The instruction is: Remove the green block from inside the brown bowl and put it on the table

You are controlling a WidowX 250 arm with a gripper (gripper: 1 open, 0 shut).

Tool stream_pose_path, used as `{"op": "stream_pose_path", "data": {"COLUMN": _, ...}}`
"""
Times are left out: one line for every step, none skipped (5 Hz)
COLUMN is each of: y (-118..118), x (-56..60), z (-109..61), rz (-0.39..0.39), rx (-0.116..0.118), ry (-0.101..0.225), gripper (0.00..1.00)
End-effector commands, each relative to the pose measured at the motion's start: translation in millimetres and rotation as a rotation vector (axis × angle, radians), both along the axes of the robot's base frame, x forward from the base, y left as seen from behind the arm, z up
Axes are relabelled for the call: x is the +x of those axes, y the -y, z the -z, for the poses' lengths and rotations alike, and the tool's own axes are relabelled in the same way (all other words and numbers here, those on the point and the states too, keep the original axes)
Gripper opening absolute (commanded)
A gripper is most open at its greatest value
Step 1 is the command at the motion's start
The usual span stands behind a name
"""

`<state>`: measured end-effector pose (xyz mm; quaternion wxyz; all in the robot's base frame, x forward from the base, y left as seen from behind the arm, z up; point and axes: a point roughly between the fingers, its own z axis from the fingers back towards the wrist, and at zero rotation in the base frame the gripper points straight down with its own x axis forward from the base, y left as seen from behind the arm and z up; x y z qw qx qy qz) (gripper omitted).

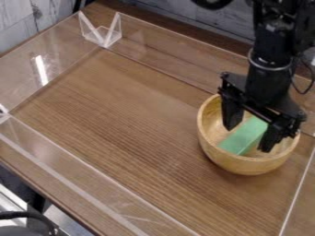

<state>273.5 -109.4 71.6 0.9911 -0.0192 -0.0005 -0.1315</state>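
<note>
Upper left of the frame: a small clear acrylic stand (pixel 101 29) sits by the far wall, well apart from anything that matters. The clear acrylic walls (pixel 74 184) ring the table (pixel 117 106), presumably to keep things from sliding off the edge. Left and centre of the table hold nothing else, so my read is that's the drop zone for the block.

Right of centre, lower half: the brown bowl (pixel 212 149) sits upright on the table, close to the right-hand wall. The green block (pixel 245 139) lies inside it, leaning along the inner slope, long axis running from lower left to upper right. It rests against the bowl's curve rather than flat, which is why it sits tilted.

The claw (pixel 261 120) hangs from the black arm (pixel 274 37) pointing straight down, fingers spread wide apart, holding nothing. One fingertip (pixel 230 114) is at the left inside the rim, the other at the right near the rim. The block's upper end lies between them and just below; can't tell whether either finger touches it.

Judgement: grasp not yet made. The fingers straddle the block's narrow width, so closing looks workable; risk is clipping the bowl rim or pushing the block down the slope.
</note>
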Motion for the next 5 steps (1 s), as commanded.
{"op": "stream_pose_path", "data": {"y": 5, "x": 2.8, "z": -4.2, "rz": 0.009, "rx": -0.013, "ry": 0.032, "gripper": 1.0}}
{"op": "stream_pose_path", "data": {"y": 5, "x": 3.0, "z": 1.4, "rz": 0.013, "rx": -0.009, "ry": 0.026, "gripper": 1.0}}
{"op": "stream_pose_path", "data": {"y": 5, "x": 2.8, "z": 5.9, "rz": 0.017, "rx": -0.006, "ry": 0.02, "gripper": 1.0}}
{"op": "stream_pose_path", "data": {"y": 5, "x": 4.0, "z": 10.1, "rz": 0.024, "rx": -0.002, "ry": 0.02, "gripper": 1.0}}
{"op": "stream_pose_path", "data": {"y": 6, "x": 5.7, "z": 13.3, "rz": 0.03, "rx": 0.001, "ry": 0.02, "gripper": 1.0}}
